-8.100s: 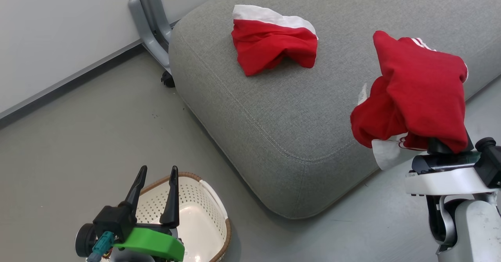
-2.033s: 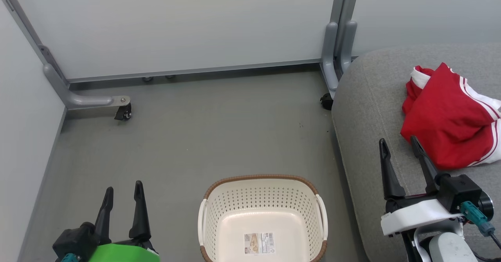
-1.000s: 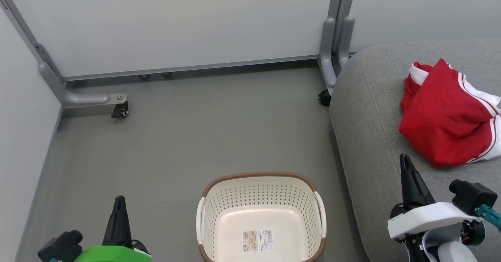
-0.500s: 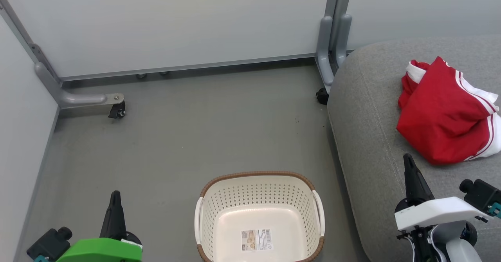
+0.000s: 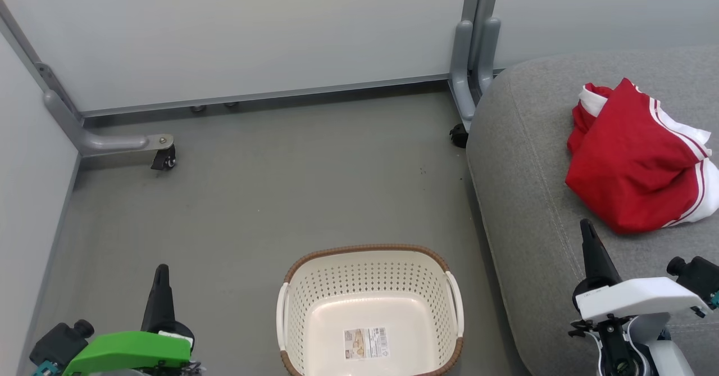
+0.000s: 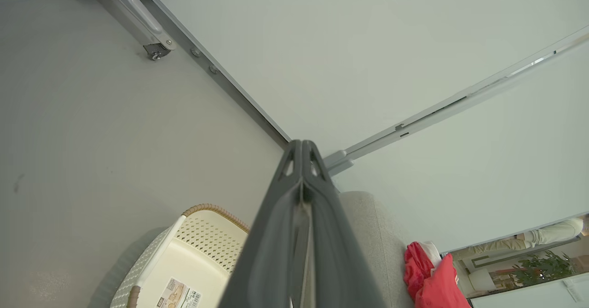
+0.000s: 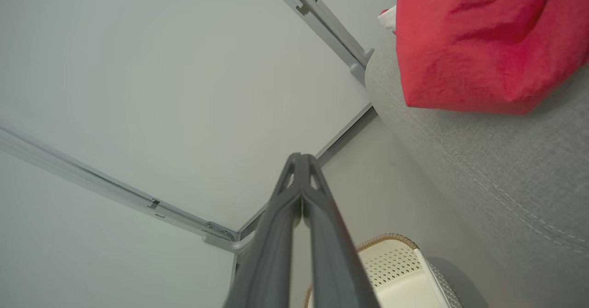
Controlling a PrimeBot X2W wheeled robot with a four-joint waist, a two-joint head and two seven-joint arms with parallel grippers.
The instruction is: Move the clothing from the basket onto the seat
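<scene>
The cream basket [image 5: 365, 248] stands on the floor at the bottom centre, holding nothing but its label [image 5: 365, 343]. To its right is the grey seat [image 5: 533, 196], and two red and white garments lie bunched on it. My left gripper [image 5: 162, 272] is shut and holds nothing, low at the left of the basket. My right gripper [image 5: 587, 227] is shut too, over the seat's front edge just below the garments. The left wrist view shows that gripper [image 6: 302, 144] pressed together above the basket [image 6: 161, 271]. In the right wrist view the other gripper [image 7: 300, 157] is also together, below the garments [image 7: 478, 41].
Pale partition walls close off the back and left. A grey post [image 5: 474, 44] with a caster [image 5: 458, 138] stands by the seat's corner. Another foot with a caster [image 5: 163, 159] sits at the left. Bare grey floor [image 5: 281, 185] lies between walls and basket.
The right gripper has let the garment go onto the seat. Both grippers went from open to shut, turned edge-on and sank lower in view. The camera has turned toward the basket.
</scene>
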